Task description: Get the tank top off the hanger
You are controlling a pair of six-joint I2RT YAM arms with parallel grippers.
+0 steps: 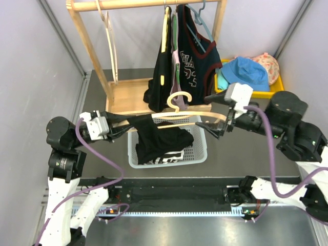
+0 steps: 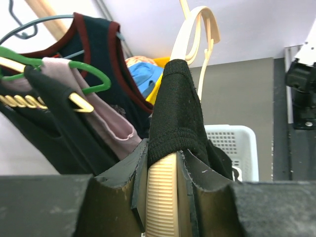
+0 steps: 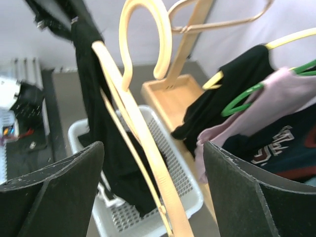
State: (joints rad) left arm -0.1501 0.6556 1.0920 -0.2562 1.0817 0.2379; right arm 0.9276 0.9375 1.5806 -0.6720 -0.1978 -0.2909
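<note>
Hanger (image 2: 162,197), cream and ribbed, is pinched in left jaws; right jaws gape.

Black tank top (image 1: 160,139) on cream hanger (image 1: 197,114)

Two claws: the left claw (image 1: 119,124) at centre left and the right claw (image 1: 209,126) at centre right of the top view.

Five hangers:
- One cream hanger (image 2: 162,197) sits mid-frame.
- Four hang on the single wooden rack (image 1: 84,43) along the top: a bare hanger (image 1: 110,38), a yellow hanger (image 3: 291,38), a green hanger (image 2: 12,55) and a blue hanger (image 1: 204,31).

Four garments on hangers:
- One black tank top (image 2: 175,108).
- Three on the rack: a black garment (image 1: 159,77), a pink garment (image 3: 276,94) and a navy top (image 1: 200,64).

One white basket (image 1: 201,152). One yellow bin (image 1: 275,93) at upper right holds two hats, a blue cap (image 1: 246,72) and a patterned hat (image 1: 269,62).
</note>
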